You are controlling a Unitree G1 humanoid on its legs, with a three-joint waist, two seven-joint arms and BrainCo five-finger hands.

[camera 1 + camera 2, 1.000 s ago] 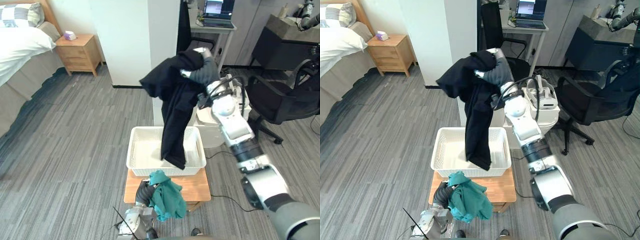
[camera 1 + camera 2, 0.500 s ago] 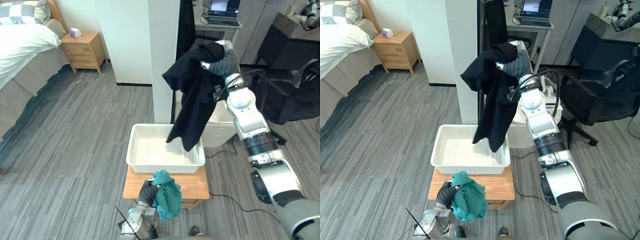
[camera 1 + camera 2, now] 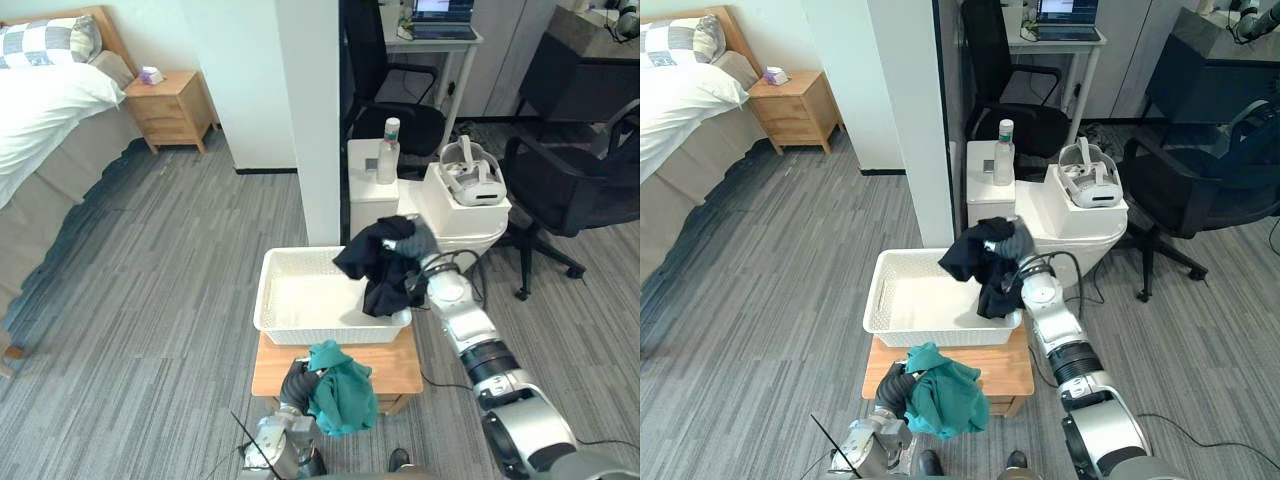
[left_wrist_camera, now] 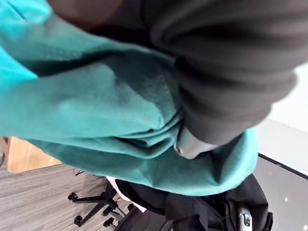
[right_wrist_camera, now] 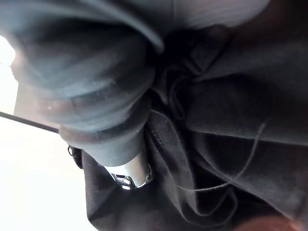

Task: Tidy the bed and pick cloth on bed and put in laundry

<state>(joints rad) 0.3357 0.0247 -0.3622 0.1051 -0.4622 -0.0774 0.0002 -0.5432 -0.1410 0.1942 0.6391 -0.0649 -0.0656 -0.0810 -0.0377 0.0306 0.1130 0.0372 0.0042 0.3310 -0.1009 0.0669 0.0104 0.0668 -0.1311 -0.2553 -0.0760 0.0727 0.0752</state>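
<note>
A white slatted laundry basket (image 3: 290, 305) stands on a small wooden table (image 3: 395, 368). My right hand (image 3: 416, 243) is shut on a black cloth (image 3: 375, 265), which is bunched low over the basket's right rim and hangs partly inside it. The right wrist view has the black cloth (image 5: 226, 120) pressed against the hand's fingers (image 5: 127, 171). My left hand (image 3: 295, 382) is at the table's front edge, shut on a teal cloth (image 3: 342, 388) that dangles in front of the table. In the left wrist view the teal cloth (image 4: 96, 110) wraps around the hand.
A bed (image 3: 40, 110) with white bedding and a wooden nightstand (image 3: 170, 105) are at the far left. A white pillar (image 3: 305, 110) rises behind the basket. A white cabinet (image 3: 450, 205) with a bottle and a headset sits to the right, with black office chairs (image 3: 565, 190) beyond.
My right hand has come down from high above, bringing the black cloth onto the basket's right rim. The left hand still holds the teal cloth. The view has shifted a little.
</note>
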